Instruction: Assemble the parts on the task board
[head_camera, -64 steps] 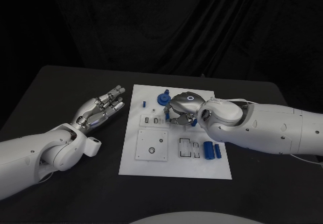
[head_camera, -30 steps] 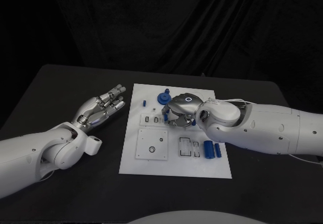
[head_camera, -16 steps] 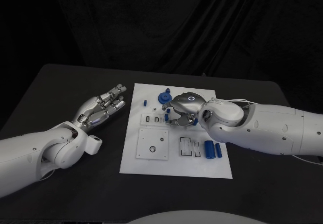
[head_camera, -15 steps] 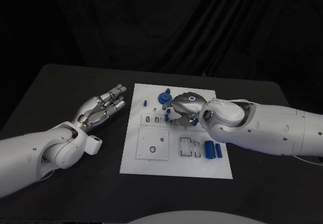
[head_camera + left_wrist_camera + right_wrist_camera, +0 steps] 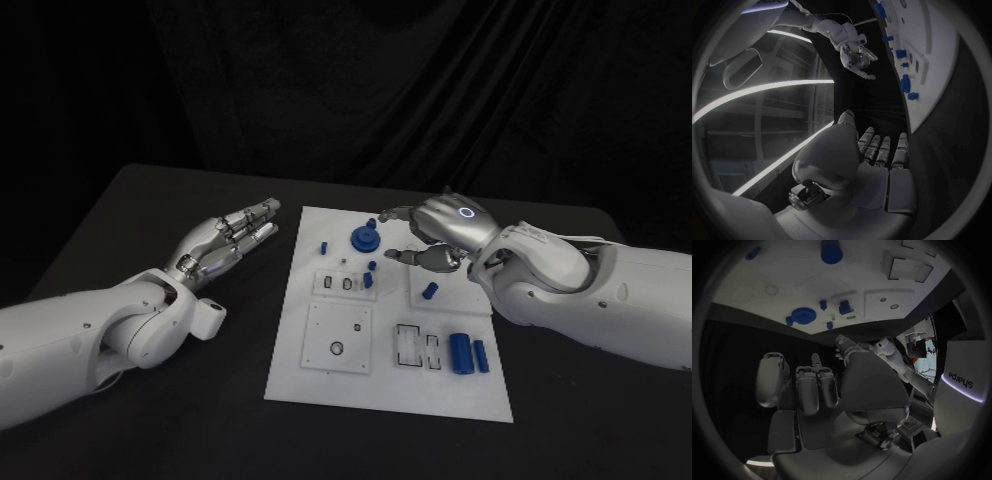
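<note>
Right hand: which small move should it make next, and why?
Probably keep drawing back to the right, away from the parts on the white board. The right hand hovers above the board holding nothing, fingers apart, and it is already moving away.

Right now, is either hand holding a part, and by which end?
Nothing is held. The right hand hovers over the task board with fingers apart; the left hand lies open beside the board.
</note>
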